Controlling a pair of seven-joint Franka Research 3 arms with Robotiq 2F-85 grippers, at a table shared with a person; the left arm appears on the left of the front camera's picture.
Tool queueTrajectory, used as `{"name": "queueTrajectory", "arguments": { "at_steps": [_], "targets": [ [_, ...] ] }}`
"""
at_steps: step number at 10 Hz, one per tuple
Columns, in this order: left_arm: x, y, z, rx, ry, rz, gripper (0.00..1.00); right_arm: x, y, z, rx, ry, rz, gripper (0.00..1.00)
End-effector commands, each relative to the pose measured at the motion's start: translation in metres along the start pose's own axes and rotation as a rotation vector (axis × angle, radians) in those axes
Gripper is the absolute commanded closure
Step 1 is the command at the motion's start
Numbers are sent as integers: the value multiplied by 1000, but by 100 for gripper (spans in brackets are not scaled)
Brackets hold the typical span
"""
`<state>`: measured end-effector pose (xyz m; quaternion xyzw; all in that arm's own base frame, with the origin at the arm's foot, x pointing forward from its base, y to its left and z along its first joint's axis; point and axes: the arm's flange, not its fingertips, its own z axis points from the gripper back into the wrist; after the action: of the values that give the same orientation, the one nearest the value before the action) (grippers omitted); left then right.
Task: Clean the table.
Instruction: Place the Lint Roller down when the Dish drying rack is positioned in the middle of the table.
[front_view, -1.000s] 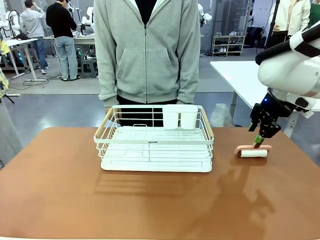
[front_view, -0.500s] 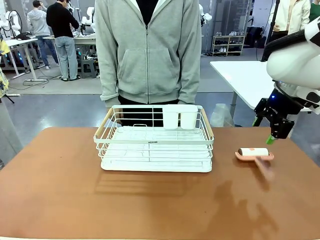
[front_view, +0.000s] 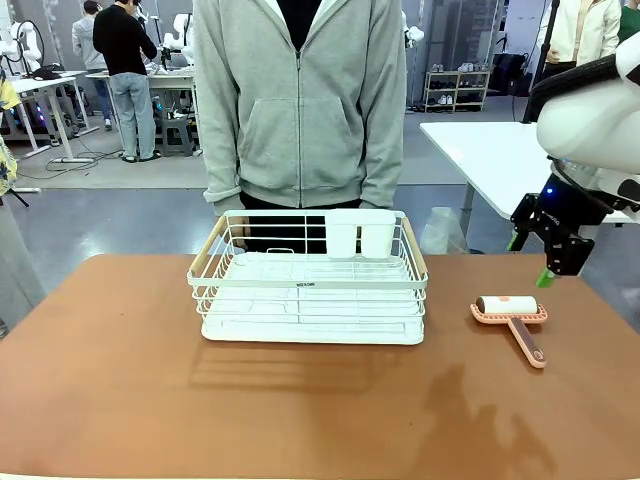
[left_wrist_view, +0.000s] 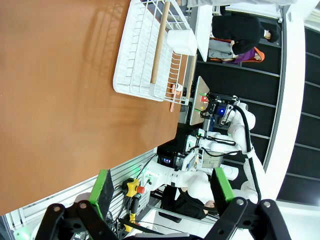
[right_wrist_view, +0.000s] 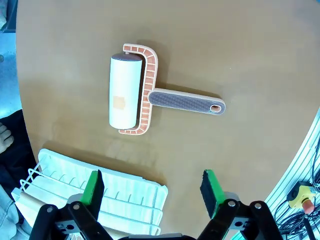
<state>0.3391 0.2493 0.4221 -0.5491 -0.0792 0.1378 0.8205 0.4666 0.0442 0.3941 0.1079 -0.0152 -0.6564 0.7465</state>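
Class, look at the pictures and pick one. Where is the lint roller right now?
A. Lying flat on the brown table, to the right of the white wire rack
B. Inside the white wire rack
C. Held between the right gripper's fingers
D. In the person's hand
A. The lint roller lies flat on the table beside the wire rack, while the right gripper hangs open above it, holding nothing.
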Motion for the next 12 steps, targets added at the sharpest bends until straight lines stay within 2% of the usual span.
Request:
{"name": "queueTrajectory", "arguments": {
  "at_steps": [1, 12],
  "targets": [
    [-1, 0, 2, 0, -4, -6, 0, -1, 0, 0, 1, 1, 2, 0],
    [-1, 0, 2, 0, -4, -6, 0, -1, 0, 0, 1, 1, 2, 0]
  ]
}}
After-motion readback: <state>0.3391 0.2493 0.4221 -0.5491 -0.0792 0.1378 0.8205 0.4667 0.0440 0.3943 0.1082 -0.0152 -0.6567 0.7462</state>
